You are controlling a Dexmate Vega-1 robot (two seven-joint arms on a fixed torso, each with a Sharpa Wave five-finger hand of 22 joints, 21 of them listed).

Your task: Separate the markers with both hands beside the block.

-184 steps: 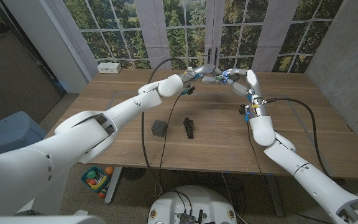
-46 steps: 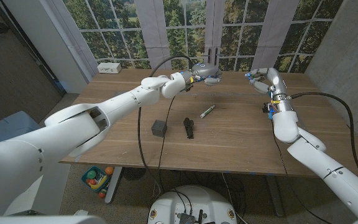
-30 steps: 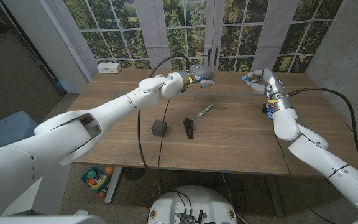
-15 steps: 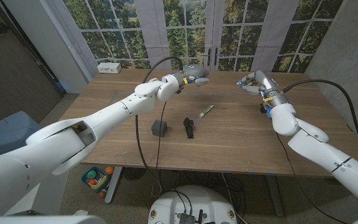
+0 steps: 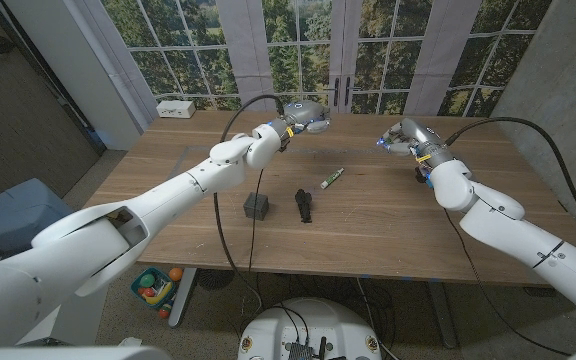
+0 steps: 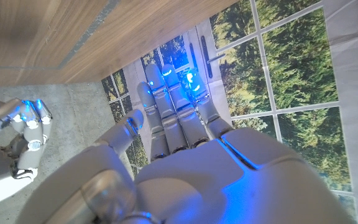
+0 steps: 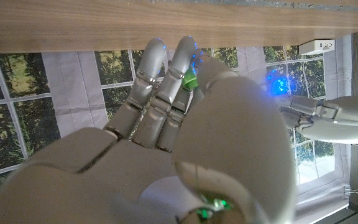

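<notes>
A white marker with a green cap (image 5: 331,178) lies on the wooden table (image 5: 388,215). Nearer the front lie a black object (image 5: 304,205) and, to its left, a dark grey block (image 5: 257,206). My left hand (image 5: 308,112) hovers over the table's far side with its fingers stretched out (image 6: 179,112) and nothing seen in them. My right hand (image 5: 400,139) hovers at the back right, and it also shows small in the left wrist view (image 6: 18,134). It pinches a small green marker end (image 7: 190,80) between thumb and fingers; the rest of that marker is hidden.
A white power strip (image 5: 176,107) sits at the table's back left corner. Tall windows stand behind the table's far edge. Black cables hang from both arms over the table. In the right wrist view, my left hand (image 7: 328,117) glows blue.
The hands, joined high at the back six seconds ago, have drawn apart, and the green-capped marker now lies on the table. In the last second my right hand came in leftward and lower.
</notes>
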